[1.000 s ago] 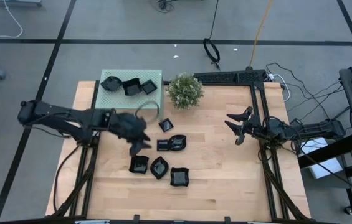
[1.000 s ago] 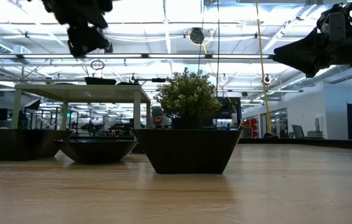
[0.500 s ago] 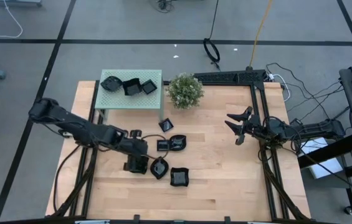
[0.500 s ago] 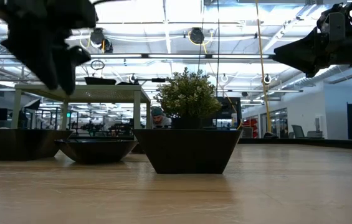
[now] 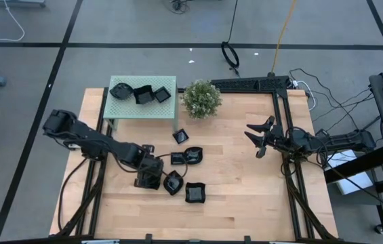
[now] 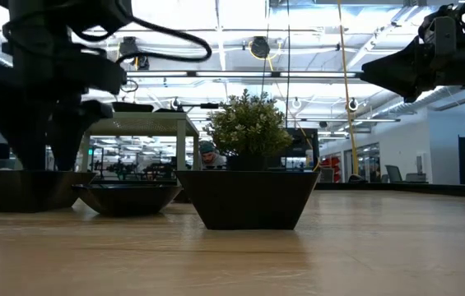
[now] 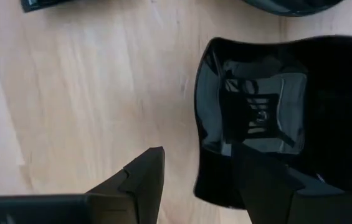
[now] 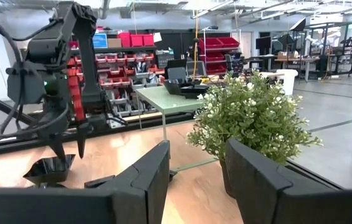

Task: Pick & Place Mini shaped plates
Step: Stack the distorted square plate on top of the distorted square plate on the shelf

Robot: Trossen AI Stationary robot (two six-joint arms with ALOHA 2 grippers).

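Several small glossy black plates lie flat on the wooden table: one square wavy plate (image 5: 150,179) lies under my left gripper, with others beside it (image 5: 173,182), (image 5: 195,193), (image 5: 192,155), (image 5: 180,136). Three more plates (image 5: 142,95) sit on the pale green stand (image 5: 130,108). My left gripper (image 5: 148,175) is open and points down over the square plate (image 7: 275,118). One finger (image 7: 256,180) is over the plate's inside and the other (image 7: 144,180) is over bare wood, with the rim between them. Whether a finger touches the plate, I cannot tell. My right gripper (image 5: 253,138) is open and empty, held above the table's right side.
A green potted plant (image 5: 200,98) stands at the far middle, next to the green stand. The stand's legs and a black frame (image 5: 279,102) along the right edge limit movement. Bare wood (image 5: 238,183) lies right of the plates and along the near edge.
My left gripper has moved from beside the green stand toward the table's near edge and has come down over the square plate at the left end of the near row. The plates have stayed in place.
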